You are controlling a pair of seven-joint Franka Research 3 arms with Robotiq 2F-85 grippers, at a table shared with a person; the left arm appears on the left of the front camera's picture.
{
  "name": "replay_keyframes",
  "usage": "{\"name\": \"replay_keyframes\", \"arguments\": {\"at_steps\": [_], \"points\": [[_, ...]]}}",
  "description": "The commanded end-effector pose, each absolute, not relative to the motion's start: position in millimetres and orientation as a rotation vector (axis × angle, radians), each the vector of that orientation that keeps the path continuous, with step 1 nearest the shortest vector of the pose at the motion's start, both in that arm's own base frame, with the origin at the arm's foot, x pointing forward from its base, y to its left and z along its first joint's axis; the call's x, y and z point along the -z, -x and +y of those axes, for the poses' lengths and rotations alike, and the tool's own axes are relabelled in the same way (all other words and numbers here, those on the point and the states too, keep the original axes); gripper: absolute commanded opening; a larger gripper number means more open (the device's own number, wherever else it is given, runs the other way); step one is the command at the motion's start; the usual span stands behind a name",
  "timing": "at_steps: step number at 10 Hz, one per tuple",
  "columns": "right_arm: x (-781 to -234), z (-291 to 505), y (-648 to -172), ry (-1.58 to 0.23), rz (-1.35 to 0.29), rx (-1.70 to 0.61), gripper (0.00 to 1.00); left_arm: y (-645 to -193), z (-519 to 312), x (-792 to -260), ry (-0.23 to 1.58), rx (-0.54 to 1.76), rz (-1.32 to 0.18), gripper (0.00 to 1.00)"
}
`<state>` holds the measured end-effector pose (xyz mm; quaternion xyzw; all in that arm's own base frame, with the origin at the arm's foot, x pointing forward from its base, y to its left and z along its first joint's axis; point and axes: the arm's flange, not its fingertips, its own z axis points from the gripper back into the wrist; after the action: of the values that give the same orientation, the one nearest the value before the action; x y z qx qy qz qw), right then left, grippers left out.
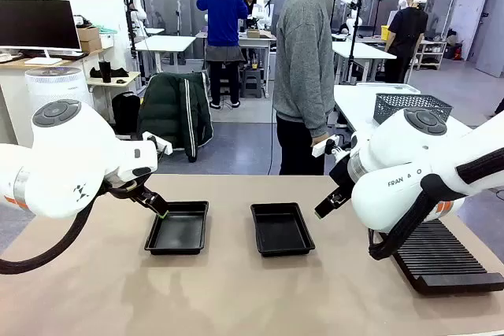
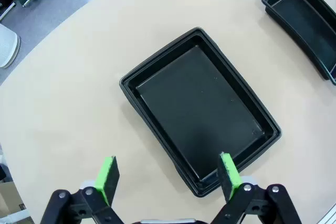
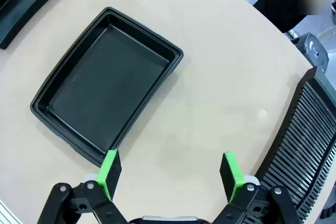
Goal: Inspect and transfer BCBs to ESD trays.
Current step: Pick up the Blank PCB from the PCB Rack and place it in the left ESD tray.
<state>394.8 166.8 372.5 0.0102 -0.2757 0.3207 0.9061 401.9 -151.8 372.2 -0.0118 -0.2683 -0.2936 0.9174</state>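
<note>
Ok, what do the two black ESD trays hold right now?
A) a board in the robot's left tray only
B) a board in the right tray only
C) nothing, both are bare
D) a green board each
C: the left tray and the right tray both show bare black floors from rim to rim, and the wrist views looking down into them show the same.

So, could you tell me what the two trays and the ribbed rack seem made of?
Left tray and right tray: probably moulded black plastic, semi-gloss; soft sheen on their floors. Ribbed rack: likely matte black plastic; its ribs show little shine.
</note>
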Motion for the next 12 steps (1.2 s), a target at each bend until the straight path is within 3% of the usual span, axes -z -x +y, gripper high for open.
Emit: {"name": "replay_keyframes", "arguments": {"at_steps": [1,10,12], "points": [[-372.5,166.8,-394.8,-0.021,-0.569,-0.662,1.00,-401.9,-151.8,-372.1,0.024,0.604,-0.552,1.00],[-372.5,166.9,-394.7,-0.021,-0.569,-0.663,1.00,-401.9,-151.8,-372.1,0.024,0.604,-0.552,1.00],[-419.1,167.9,-372.1,-0.151,-0.596,-0.617,1.00,-394.1,-144.6,-393.4,0.043,0.592,-0.542,1.00]]}}
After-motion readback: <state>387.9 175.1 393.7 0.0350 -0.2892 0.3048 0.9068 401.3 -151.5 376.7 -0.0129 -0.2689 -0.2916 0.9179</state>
